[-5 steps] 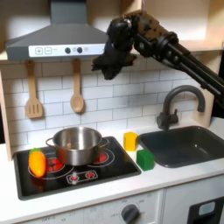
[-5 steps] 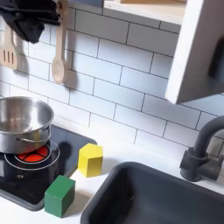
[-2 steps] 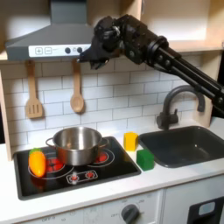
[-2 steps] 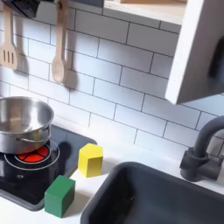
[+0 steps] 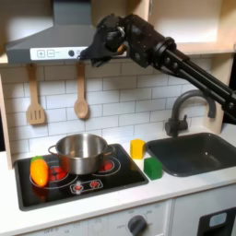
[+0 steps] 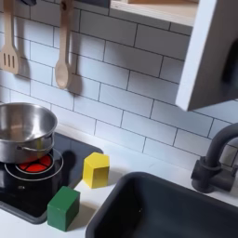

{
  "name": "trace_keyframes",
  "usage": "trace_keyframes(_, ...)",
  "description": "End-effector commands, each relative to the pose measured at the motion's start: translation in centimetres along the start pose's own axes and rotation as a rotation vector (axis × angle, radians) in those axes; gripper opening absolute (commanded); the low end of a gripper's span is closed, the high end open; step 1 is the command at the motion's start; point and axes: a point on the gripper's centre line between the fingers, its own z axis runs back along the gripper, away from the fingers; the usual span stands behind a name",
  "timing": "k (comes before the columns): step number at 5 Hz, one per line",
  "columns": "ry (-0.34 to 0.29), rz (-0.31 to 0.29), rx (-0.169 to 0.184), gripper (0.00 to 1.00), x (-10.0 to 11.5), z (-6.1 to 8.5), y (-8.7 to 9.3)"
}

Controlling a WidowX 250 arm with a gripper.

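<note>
— Gripper (image 5: 89, 57) where, seen against the steel pot (image 5: 81, 151)?

— High above it in the first exterior view, up at the front edge of the grey range hood (image 5: 51, 41), a little to the first exterior view's right of the pot's middle. Black arm (image 5: 175, 61) running away from it toward the first exterior view's upper right.

— Jaws apart or together?

— Cannot tell; dark fingers blur into the hood's shadow. Nothing seen held.

— Nearest to the gripper?

— The wooden spoon (image 5: 81, 95), hanging on the tiled wall just below it, above the pot and slightly to the first exterior view's right of it. Apart from the gripper, not touching. Same spoon (image 6: 62, 54) in the second exterior view, hanging above and to the second exterior view's right of the pot (image 6: 22, 129).

— Around the pot otherwise?

— Wooden slotted spatula (image 5: 35, 96) on the wall, above and to the first exterior view's left of the pot. Pot standing upright on the black stovetop (image 5: 83, 182), over a red burner ring. Orange-and-yellow piece (image 5: 39, 171) lying on the stovetop just beside the pot, on the first exterior view's left. Yellow block (image 5: 137, 147) on the counter to the first exterior view's right of the pot, near it; green block (image 5: 152, 168) in front of the yellow one, further from the pot. Both blocks also in the second exterior view, yellow (image 6: 96, 169) and green (image 6: 63, 207), to the second exterior view's right of the pot. Sink (image 5: 194, 153) and dark faucet (image 5: 184, 111) well apart from the pot, at the first exterior view's right.
</note>
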Motion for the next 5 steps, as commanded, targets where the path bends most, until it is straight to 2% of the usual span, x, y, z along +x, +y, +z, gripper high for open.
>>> trace_keyframes(1,-0.064,0.007,-0.002,0.00,1.3,0.5,0.8)
trace_keyframes(3,-0.116,0.015,-0.002,0.00,2.2,0.4,0.6)
trace_keyframes(5,-0.142,0.038,0.026,0.00,2.7,0.2,1.0)
